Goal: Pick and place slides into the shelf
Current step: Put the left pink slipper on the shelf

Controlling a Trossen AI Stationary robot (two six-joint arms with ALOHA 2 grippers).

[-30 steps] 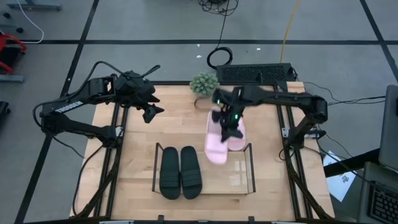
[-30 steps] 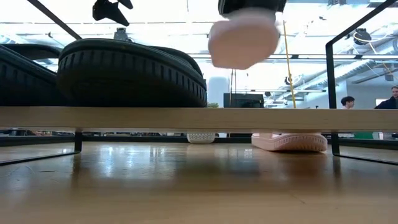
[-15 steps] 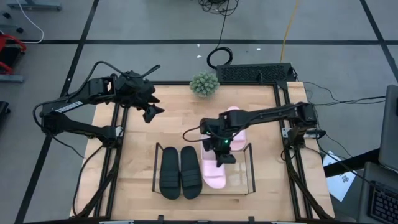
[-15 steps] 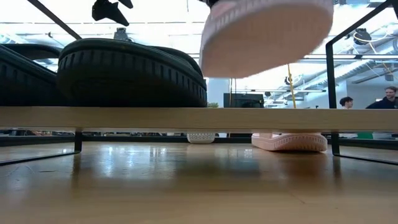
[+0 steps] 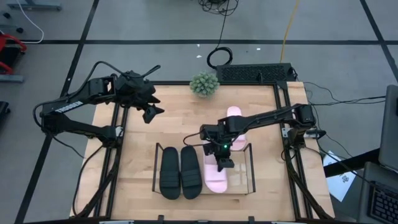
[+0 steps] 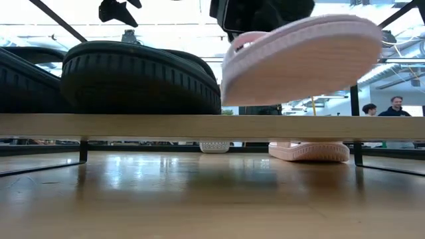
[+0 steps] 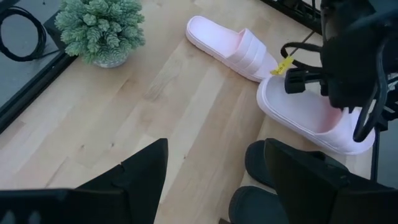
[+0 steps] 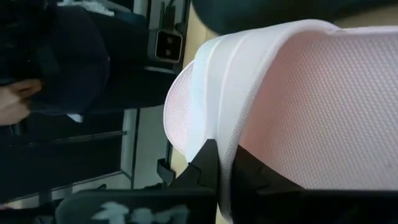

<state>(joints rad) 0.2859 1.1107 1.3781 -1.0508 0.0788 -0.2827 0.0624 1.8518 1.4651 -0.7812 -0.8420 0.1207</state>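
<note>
Slides being shelved, three of four accounted for: black pair (image 5: pixel 180 172) already lying side by side on the shelf (image 5: pixel 252 168), one pale pink slide (image 5: pixel 215 175) hanging just above the free half of the rack, pinched at its rim by the right gripper (image 5: pixel 222 154), fingers narrowed on the edge as seen in the right wrist view. Still tilting in the low view, sole (image 6: pixel 302 61) lifted clear of the shelf board (image 6: pixel 212 125) and heel end dipping close beside the nearer black slide (image 6: pixel 139 76). Judging the step as lowering and setting down; next calling for levelling the sole, easing down just beside the black pair without nudging it, then releasing. Remaining pink slide (image 5: pixel 235 127) lying on the table behind the shelf, near the small plant (image 5: pixel 204 84), waiting for pickup. Leaving open room on the far right part of the shelf, bounded by the thin black frame there, so keeping this one tight to the black pair. Left gripper (image 5: pixel 150 112) waiting well apart over the table's left rear, fingers spread wide
</note>
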